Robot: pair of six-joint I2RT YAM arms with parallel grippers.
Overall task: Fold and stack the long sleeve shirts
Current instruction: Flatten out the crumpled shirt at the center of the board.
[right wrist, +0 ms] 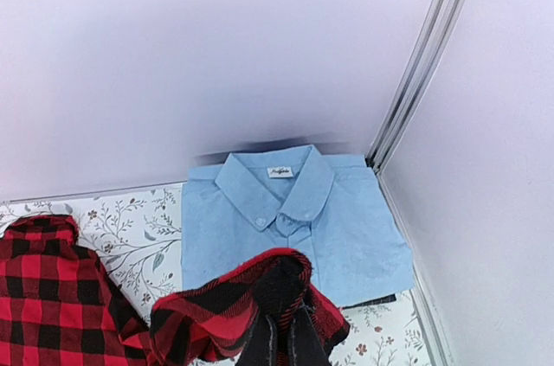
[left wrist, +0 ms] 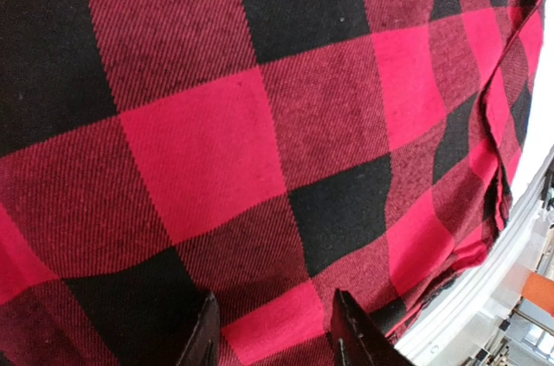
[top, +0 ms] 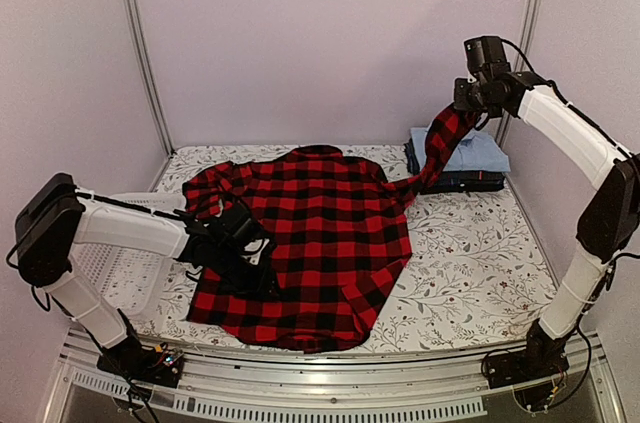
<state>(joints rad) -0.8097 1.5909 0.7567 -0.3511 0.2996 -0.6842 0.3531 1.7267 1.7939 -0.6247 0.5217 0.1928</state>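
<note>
The red-and-black check shirt [top: 320,243] lies spread on the table, collar to the back. My right gripper [top: 466,111] is shut on the end of its right sleeve [right wrist: 260,297] and holds it raised above the folded stack. The stack has a light blue shirt [right wrist: 294,219] on top of dark navy ones [top: 462,181] at the back right. My left gripper [left wrist: 273,336] is partly open, its fingertips [left wrist: 203,340] down on the check cloth near the shirt's left edge [top: 245,263].
A white mesh basket [top: 120,263] lies at the left under my left arm. The table has a floral cloth [top: 470,273]. Metal frame posts stand in the back corners [top: 530,33]. The table's front rail [top: 350,383] is near the shirt's hem.
</note>
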